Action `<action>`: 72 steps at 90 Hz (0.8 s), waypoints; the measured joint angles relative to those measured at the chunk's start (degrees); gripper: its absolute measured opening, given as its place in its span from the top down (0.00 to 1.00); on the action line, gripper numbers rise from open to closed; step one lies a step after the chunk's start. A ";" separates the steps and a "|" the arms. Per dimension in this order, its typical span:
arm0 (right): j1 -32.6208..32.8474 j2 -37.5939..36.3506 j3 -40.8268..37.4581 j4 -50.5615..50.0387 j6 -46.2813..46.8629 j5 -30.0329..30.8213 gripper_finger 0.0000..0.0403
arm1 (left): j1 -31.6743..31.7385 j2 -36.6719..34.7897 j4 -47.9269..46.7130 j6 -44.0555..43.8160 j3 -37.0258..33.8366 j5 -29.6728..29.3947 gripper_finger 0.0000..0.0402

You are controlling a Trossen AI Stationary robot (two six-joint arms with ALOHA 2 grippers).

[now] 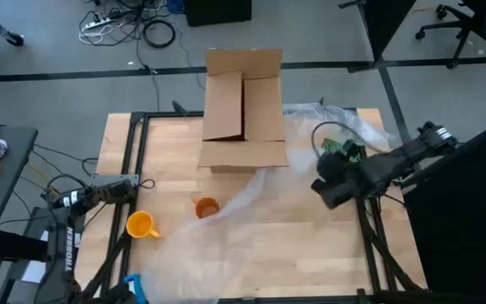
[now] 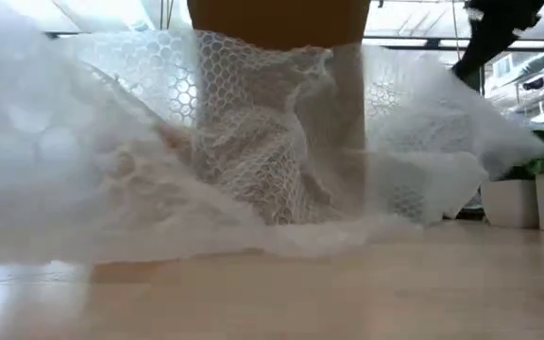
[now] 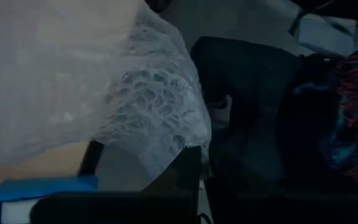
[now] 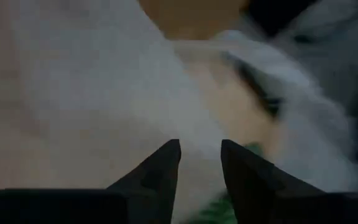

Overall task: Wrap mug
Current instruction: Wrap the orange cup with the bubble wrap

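Bubble wrap (image 1: 251, 211) lay beside the mug (image 1: 142, 225). Your right gripper (image 4: 201, 163), fingers slightly spread and empty, needed a sheet edge; left gripper's fingers: cannot tell.

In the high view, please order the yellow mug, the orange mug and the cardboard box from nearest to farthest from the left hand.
From the left hand:
1. Yellow mug, just below it, left side of the table.
2. Orange mug, toward the centre, at the bubble wrap's edge.
3. Cardboard box, at the far edge.

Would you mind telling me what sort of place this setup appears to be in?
Probably a robotics lab or office workspace: a wooden bench, loose floor cables, and an office chair.
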 joint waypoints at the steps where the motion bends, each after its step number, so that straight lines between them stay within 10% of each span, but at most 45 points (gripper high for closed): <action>1: 0.37 -0.35 -0.17 1.61 -1.00 -0.46 0.76 | 0.00 0.00 0.01 0.22 0.00 -0.12 1.00; 33: 10.68 10.07 -9.34 67.93 -31.89 -13.61 0.76 | 2.69 -0.02 3.64 9.54 0.07 -0.67 1.00; 56: 3.23 28.51 -9.47 63.53 -26.40 1.29 0.76 | 3.16 -0.04 7.68 19.45 3.27 1.31 1.00; 72: -2.43 36.22 -9.47 54.75 -15.93 -7.03 0.76 | 3.02 -0.11 6.84 20.33 4.37 1.28 1.00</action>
